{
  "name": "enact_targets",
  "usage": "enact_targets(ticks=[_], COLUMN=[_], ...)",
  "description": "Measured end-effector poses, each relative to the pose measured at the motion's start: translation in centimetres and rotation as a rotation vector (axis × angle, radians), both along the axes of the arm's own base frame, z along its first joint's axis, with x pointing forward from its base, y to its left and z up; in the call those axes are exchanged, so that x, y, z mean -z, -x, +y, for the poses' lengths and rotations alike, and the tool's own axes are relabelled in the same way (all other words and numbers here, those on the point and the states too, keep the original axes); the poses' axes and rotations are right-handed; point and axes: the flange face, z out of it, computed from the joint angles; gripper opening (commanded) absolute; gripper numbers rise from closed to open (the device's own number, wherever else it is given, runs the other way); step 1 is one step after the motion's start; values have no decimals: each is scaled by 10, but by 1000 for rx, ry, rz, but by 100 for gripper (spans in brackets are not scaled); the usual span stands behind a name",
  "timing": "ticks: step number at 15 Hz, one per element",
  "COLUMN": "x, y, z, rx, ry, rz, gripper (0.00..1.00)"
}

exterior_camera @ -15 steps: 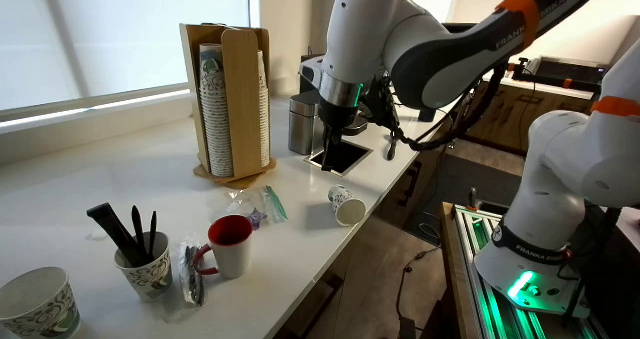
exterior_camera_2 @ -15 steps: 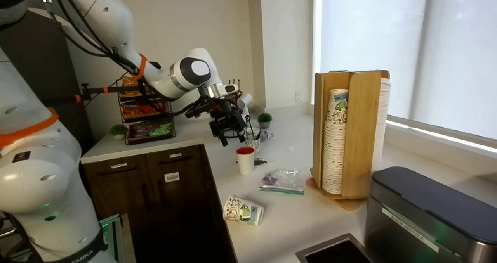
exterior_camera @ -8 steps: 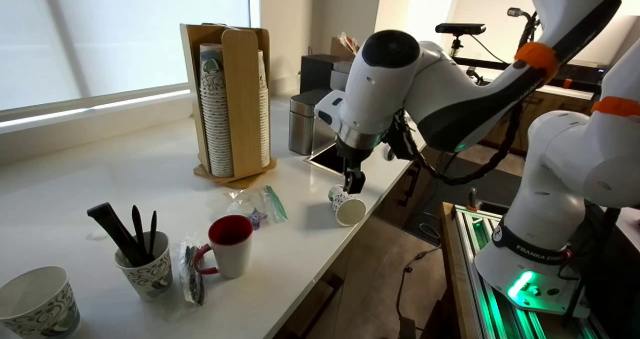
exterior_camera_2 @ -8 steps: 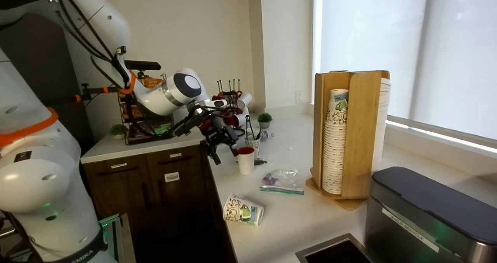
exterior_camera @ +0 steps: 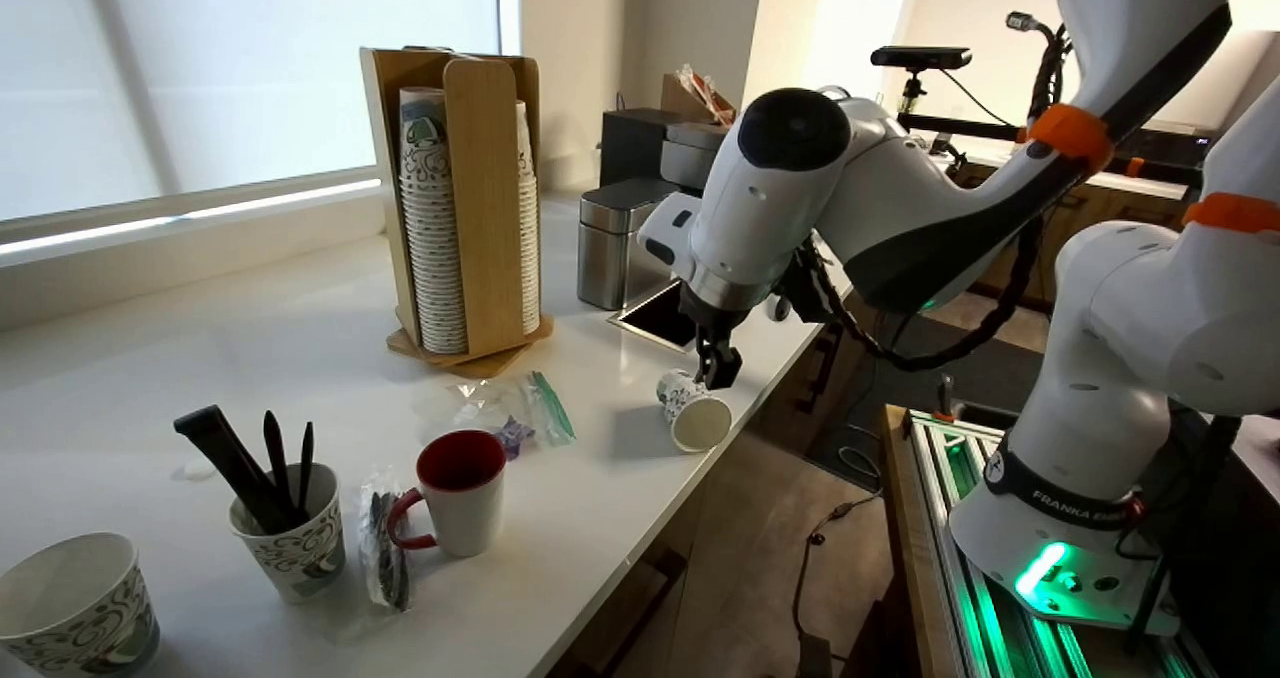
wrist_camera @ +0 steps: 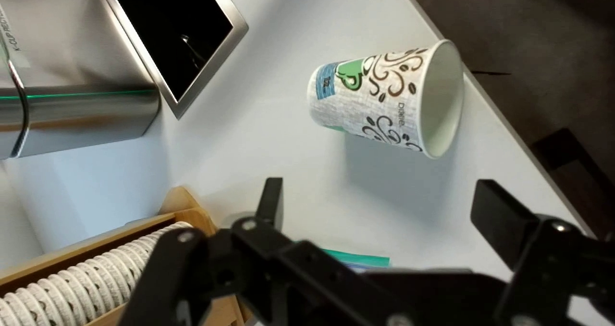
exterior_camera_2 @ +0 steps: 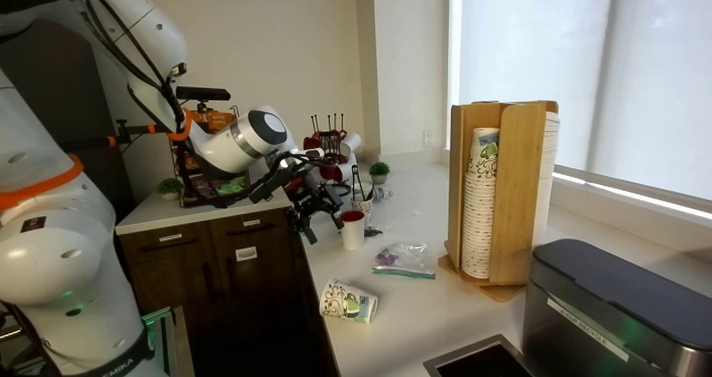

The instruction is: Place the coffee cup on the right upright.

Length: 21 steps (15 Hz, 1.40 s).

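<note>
Wrist view: see the gripper [wrist_camera: 382, 206] with 2 black fingers spread wide. Hangs above the white counter [exterior_camera_2: 428, 321] near the robot-side edge, apart from the coffee cup [wrist_camera: 379, 97]. Find that cup lower down, lying on its side just within the same edge, with the mouth facing it. Looks white and papery, narrowing to the base, printed with brown curls, bean shapes, a green mug motif and a blue patch; pale inside. Toward the counter's inner corner, along that edge, see a white mug [exterior_camera_2: 352, 235] with a red inside. Nearer the window-side edge, find a clear bag [exterior_camera_2: 409, 257] and a wooden rack [exterior_camera_2: 517, 199] of stacked paper cups [exterior_camera_2: 478, 227].
</note>
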Motion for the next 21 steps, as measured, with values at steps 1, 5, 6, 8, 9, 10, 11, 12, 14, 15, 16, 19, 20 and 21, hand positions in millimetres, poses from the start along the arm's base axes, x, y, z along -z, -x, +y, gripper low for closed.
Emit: enact_targets(ticks=[1, 5, 6, 8, 9, 10, 11, 12, 14, 15, 16, 19, 20, 21], x=[1, 17, 23, 36, 43, 50, 57, 64, 74, 74, 73, 71, 71, 72], y=[1, 11, 14, 22, 25, 28, 31, 32, 33, 32, 31, 26, 23, 20], z=[0, 5, 8, 9, 9, 9, 8, 7, 5, 5, 4, 4, 4, 4], rx=[16, 86, 109, 180, 215, 248, 279, 309, 323, 326, 328, 259, 206, 156], ry=[6, 45, 61, 104, 123, 139, 153, 164, 168, 167, 166, 178, 185, 188], rz=[-1, 10, 14, 15, 17, 20, 23, 23, 43, 44, 43, 10, -11, -29], gripper=[100, 100, 100, 100, 100, 100, 100, 100, 100, 100, 100, 100, 100, 100])
